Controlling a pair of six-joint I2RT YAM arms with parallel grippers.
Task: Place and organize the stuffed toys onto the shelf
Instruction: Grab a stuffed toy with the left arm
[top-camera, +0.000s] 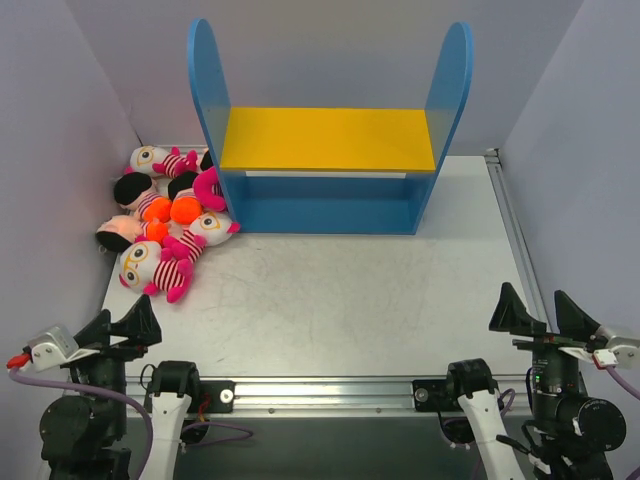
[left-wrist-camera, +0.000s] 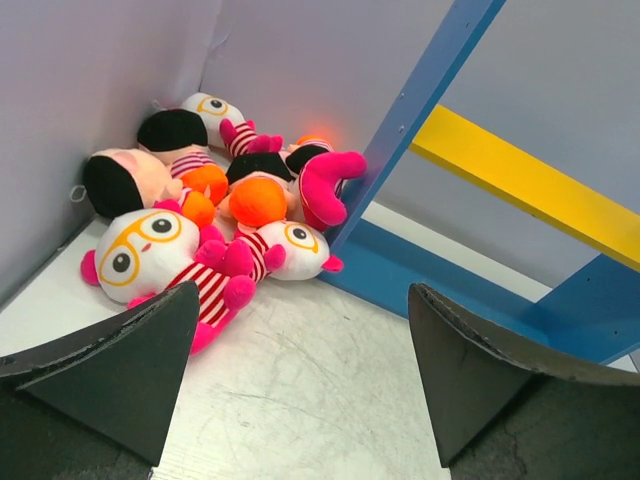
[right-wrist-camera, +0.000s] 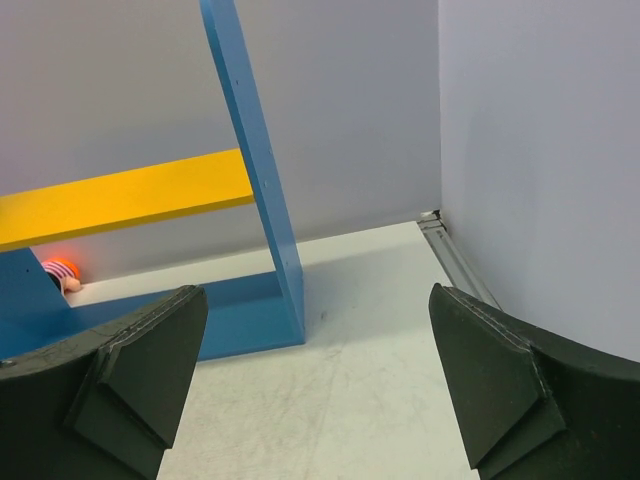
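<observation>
Several stuffed toys, maybe eight, heaped on scratched table beside shelf.

pink-striped and orange stuffed toys, blue shelf, yellow board

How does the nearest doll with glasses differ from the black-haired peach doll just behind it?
The glasses doll has a white face with yellow rims; the peach doll shows black hair and a peach face. The glasses doll's body is striped pink-white; the peach doll's bottom is orange. Both lie on the table beside the shelf.
</observation>
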